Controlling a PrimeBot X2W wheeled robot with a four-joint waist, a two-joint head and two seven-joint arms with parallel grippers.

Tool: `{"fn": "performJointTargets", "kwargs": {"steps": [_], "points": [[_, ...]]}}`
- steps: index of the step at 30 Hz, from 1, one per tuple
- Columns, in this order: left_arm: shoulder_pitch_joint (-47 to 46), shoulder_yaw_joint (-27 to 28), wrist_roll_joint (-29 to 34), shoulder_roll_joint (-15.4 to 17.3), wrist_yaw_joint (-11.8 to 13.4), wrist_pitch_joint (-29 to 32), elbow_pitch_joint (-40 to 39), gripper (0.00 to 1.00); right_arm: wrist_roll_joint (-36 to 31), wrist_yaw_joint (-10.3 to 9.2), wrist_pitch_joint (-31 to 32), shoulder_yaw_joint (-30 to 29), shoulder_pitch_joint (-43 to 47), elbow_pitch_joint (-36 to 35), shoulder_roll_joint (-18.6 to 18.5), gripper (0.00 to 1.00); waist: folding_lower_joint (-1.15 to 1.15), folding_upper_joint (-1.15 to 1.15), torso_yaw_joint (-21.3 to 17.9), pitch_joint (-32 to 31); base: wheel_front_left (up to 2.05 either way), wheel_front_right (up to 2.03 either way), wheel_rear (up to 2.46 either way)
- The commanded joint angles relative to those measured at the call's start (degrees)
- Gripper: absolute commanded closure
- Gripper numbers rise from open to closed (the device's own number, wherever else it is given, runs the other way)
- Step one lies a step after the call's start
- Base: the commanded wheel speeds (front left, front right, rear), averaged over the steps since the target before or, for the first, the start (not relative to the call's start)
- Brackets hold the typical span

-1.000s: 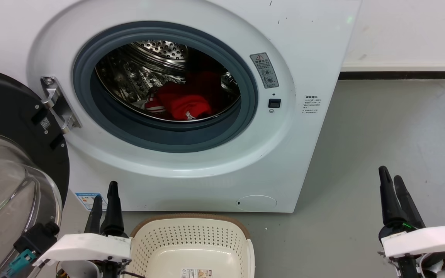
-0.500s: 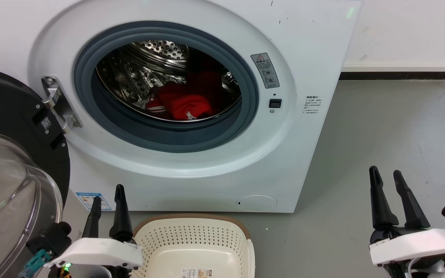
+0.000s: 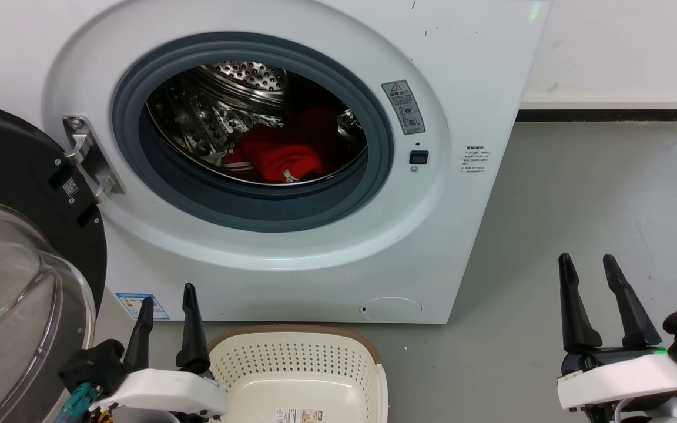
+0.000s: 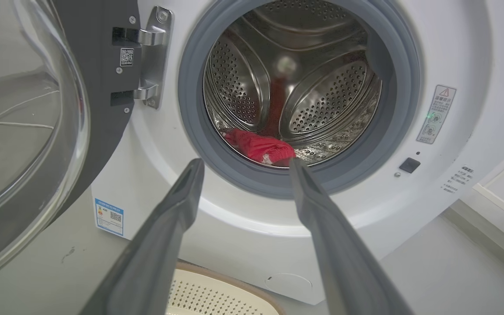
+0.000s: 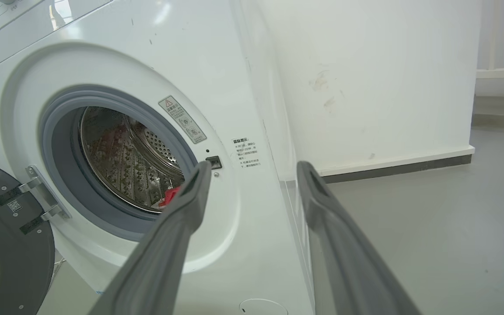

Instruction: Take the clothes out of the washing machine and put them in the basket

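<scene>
The white washing machine (image 3: 473,70) stands with its porthole uncovered. Red clothes (image 3: 282,155) with white striped trim lie at the bottom of its steel drum; in the left wrist view the clothes (image 4: 263,148) sit just behind the grey rubber rim, and a red scrap (image 5: 171,195) peeks out in the right wrist view. The cream basket (image 3: 297,367) with a brown rim sits on the floor below the porthole, holding no clothes. My left gripper (image 3: 165,299) is open beside the basket's left edge. My right gripper (image 3: 586,263) is open over the floor to the washer's right, holding nothing.
The black-framed glass door (image 3: 15,264) hangs swung out at the left, close to my left arm. Grey floor (image 3: 579,194) stretches to the right of the washer. A white wall with a dark skirting (image 3: 603,114) runs behind it.
Both grippers have kept their fingers open. The left gripper shifted slightly right and lower; the right one shifted slightly left.
</scene>
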Motion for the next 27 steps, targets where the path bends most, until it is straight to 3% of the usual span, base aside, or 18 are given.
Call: {"fn": "performJointTargets", "kwargs": {"steps": [1,27], "points": [[-0.01,-0.22,1.55,0.45,0.13,-0.59,-0.8,0.0,-1.54,-0.01,-0.56,0.1,0.45,-1.06,0.03,0.0,0.0,0.0,0.0,-0.03,0.0,0.0,0.0],[2.34,-0.54,14.54,0.41,0.28,-3.99,-0.62,0.0,-14.8,-0.02,-3.93,0.47,2.22,-2.99,0.07,0.0,0.0,0.0,0.44,-0.08,0.0,0.0,0.0]]}}
